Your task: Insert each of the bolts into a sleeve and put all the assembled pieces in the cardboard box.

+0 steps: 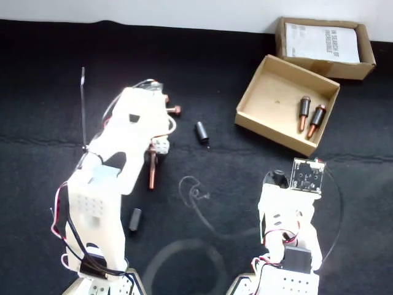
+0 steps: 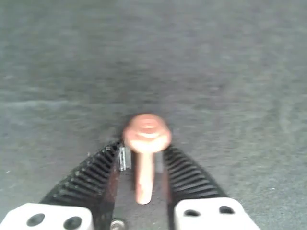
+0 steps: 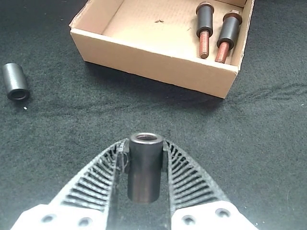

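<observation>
My left gripper point(image 2: 142, 165) is closing on the shaft of a copper bolt point(image 2: 145, 143), whose head points away from the camera. In the high view a copper bolt point(image 1: 152, 169) lies along that gripper's point(image 1: 156, 150) tip, and another bolt head point(image 1: 175, 110) pokes out beside the arm. My right gripper point(image 3: 145, 158) is shut on a dark sleeve point(image 3: 145, 167), standing upright point(image 1: 278, 178) in front of the cardboard box point(image 1: 249, 117). Two assembled pieces point(image 3: 205, 28) point(image 3: 226, 36) lie in the box point(image 3: 153, 62). Loose sleeves lie mid-table point(image 1: 202, 131) point(image 3: 16, 81) and by the left arm point(image 1: 135, 219).
A second cardboard box point(image 1: 365, 64) holding a printed sheet stands at the back right, touching the first. A thin upright rod point(image 1: 83, 107) stands left of the left arm. Black cloth covers the table, with faint ring marks near the front.
</observation>
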